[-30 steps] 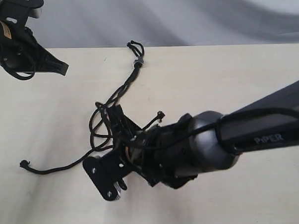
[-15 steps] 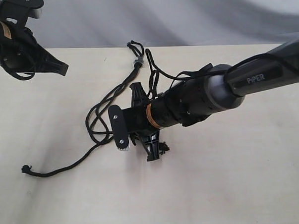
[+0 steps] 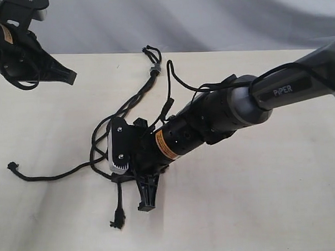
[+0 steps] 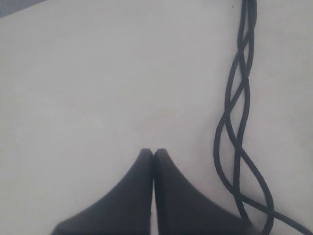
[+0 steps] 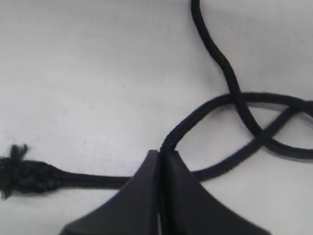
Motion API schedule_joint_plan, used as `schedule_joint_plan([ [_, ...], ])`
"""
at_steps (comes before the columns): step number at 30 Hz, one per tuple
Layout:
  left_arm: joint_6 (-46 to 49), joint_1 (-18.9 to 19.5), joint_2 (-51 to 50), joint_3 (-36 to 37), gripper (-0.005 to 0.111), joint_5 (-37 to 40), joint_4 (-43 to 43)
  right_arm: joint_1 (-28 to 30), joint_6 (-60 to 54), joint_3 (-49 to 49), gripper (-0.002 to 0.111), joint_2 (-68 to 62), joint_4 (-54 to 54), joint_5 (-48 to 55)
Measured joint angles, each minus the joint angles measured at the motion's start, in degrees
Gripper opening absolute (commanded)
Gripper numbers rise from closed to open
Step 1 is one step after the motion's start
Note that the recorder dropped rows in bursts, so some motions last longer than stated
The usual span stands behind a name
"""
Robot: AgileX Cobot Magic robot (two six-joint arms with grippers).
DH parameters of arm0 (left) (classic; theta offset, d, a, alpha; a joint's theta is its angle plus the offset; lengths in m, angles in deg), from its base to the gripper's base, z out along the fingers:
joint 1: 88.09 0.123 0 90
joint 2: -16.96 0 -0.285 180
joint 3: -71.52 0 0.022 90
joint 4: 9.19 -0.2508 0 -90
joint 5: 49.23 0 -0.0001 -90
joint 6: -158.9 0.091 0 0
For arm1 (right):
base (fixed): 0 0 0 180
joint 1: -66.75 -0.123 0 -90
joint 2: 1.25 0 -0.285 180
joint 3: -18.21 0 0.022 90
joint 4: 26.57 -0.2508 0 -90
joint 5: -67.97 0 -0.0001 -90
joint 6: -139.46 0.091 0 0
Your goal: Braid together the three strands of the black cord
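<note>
While the left gripper (image 4: pixel 154 152) keeps jaws together, the right gripper (image 5: pixel 160 152), jaws clamped on one strand (image 5: pixel 195 113), has dragged it along.

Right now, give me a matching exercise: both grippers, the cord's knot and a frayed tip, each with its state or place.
1 left gripper
2 right gripper
3 knot
4 frayed tip

A at a loose strand's end
B shut on a strand
C shut, empty
D near the table's far edge

Pairs: 1-C, 2-B, 3-D, 4-A
</note>
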Motion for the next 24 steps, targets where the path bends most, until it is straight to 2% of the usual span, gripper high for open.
schedule_joint_plan([
  [6, 0.00, 0.00, 0.00, 0.00, 0.000, 0.00, 0.00, 0.22, 9.10, 1.47, 0.000, 0.11, 0.33, -1.97],
  [24, 0.00, 0.00, 0.00, 0.00, 0.000, 0.00, 0.17, 0.35, 12.82, 15.54, 0.000, 11.90, 0.55, -2.08],
])
